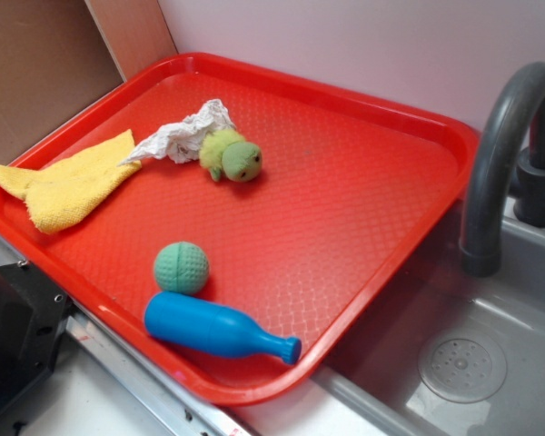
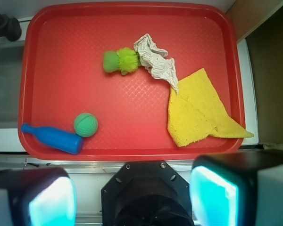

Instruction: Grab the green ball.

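Note:
The green ball (image 1: 181, 267) is a small teal-green ball with seam grooves, lying on the red tray (image 1: 363, 191) near its front edge, touching the blue bottle (image 1: 218, 328). In the wrist view the ball (image 2: 86, 125) lies at the tray's lower left, right of the bottle (image 2: 53, 137). My gripper (image 2: 132, 200) is open and empty, high above the near rim of the tray (image 2: 132, 153); its two cyan pads (image 2: 212, 197) stand wide apart. The gripper does not show in the exterior view.
A yellow-green plush turtle (image 1: 232, 157), a crumpled white paper (image 1: 183, 134) and a yellow cloth (image 1: 68, 186) lie at the tray's far left. A grey sink (image 1: 472, 363) with a dark faucet (image 1: 500, 154) is to the right.

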You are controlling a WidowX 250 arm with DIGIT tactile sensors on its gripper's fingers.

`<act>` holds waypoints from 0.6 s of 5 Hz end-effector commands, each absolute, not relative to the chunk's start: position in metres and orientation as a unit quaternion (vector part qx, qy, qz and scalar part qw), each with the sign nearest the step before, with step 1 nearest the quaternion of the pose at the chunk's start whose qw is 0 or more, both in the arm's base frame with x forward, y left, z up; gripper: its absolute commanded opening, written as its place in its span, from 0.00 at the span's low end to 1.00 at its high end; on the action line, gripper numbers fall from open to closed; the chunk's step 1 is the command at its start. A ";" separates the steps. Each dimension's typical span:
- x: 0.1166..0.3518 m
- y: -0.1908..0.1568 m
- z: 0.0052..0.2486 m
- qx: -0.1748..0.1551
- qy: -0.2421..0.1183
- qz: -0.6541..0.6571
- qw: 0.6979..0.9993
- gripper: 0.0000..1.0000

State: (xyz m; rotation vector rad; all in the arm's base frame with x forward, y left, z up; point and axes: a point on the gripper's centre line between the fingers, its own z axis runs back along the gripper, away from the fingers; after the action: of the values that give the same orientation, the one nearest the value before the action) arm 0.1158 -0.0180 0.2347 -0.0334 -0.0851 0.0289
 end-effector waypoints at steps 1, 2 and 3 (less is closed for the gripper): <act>0.116 -0.018 0.235 -0.017 -0.043 0.014 0.999 1.00; 0.117 -0.020 0.230 -0.034 -0.049 0.057 0.997 1.00; 0.121 -0.029 0.219 -0.073 -0.045 0.125 0.989 1.00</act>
State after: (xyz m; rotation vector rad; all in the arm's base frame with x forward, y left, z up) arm 0.1181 -0.0307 0.2153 -0.1416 -0.0753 0.2319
